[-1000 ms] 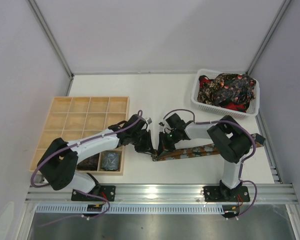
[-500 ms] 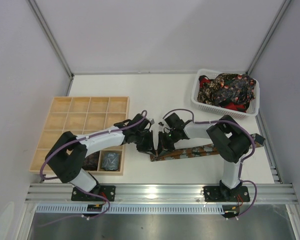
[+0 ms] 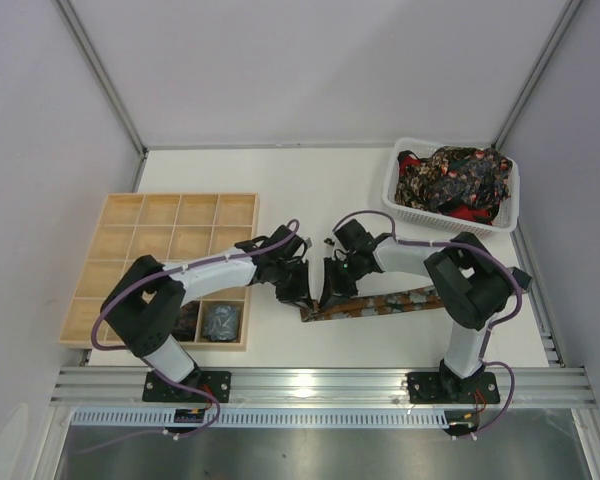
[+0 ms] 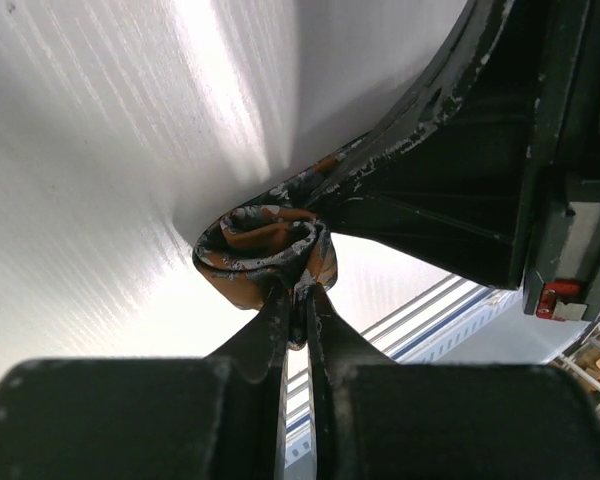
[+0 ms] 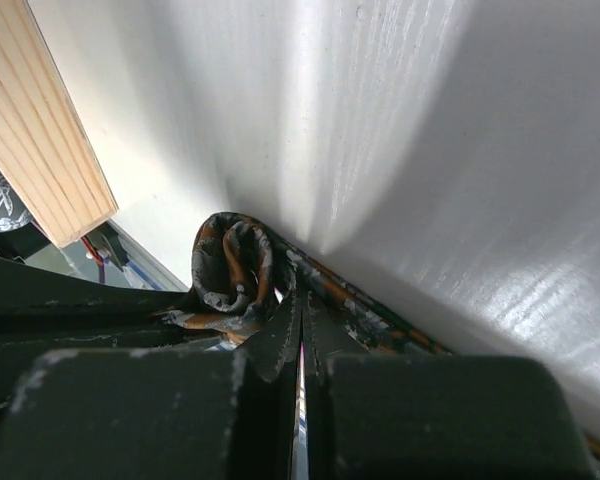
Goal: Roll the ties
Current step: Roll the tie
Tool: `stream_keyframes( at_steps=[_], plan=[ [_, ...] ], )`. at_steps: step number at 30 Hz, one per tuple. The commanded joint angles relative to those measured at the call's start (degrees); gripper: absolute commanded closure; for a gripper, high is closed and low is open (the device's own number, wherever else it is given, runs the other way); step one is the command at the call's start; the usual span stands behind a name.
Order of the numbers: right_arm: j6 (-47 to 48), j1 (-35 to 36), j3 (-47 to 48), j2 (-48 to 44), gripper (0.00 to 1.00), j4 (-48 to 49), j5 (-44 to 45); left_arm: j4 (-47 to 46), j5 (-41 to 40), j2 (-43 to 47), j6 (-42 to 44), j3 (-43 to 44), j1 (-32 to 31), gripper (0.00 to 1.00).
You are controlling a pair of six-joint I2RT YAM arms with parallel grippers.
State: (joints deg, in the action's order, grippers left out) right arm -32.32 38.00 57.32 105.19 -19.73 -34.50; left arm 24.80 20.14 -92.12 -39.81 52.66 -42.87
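The left hand [image 4: 298, 292] is pinched almost shut, and its tips nip the cloth at the bottom of a small roll at the end of the tie [image 4: 265, 245]. The right hand [image 5: 300, 305] is shut tight. Its tips press on the same roll from the other side, but I cannot tell if any cloth is caught between them. Only the very end looks rolled. The rest of the tie lies flat in a long strip on the surface [image 3: 310, 190], close to the near edge. It runs from the middle toward the right edge and goes under the right arm. The tie looks thin, soft and light, and I think it is a bit slippery, so the roll may pop open if both hands let go at once. A good place to hold seems to be the two sides of the roll, with the edges kept even as it turns. The roll has to travel along the strip toward the right edge, and the surface looks bare that way. The two hands are almost touching, so there is little room between them. The near edge is close too, so the roll could slip off there. The wooden tray [image 3: 150, 215] sits by the left edge, near the left arm, with rolled ties [image 3: 220, 320] in its near row. The white basket [image 3: 440, 220] of loose ties [image 3: 455, 178] sits in the far right corner, well apart.
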Motion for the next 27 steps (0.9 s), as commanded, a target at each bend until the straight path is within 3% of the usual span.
stream_keyframes(
  at_steps=[1, 13, 27],
  plan=[
    [1.6, -0.3, 1.2, -3.6, 1.0, -1.6, 1.2, 0.9, -0.8, -0.9, 1.5, 2.8, 0.3, 1.0],
    [1.0, -0.7, 1.3, -6.3, 1.0, -2.5, 0.4, 2.7, -1.3, -3.3, 1.4, 5.3, 0.2, 1.0],
    [-1.4, -0.8, 0.7, -2.0, 1.0, 3.5, -2.9, 4.0, -1.2, -6.6, 0.7, 10.4, -1.6, 0.99]
  ],
)
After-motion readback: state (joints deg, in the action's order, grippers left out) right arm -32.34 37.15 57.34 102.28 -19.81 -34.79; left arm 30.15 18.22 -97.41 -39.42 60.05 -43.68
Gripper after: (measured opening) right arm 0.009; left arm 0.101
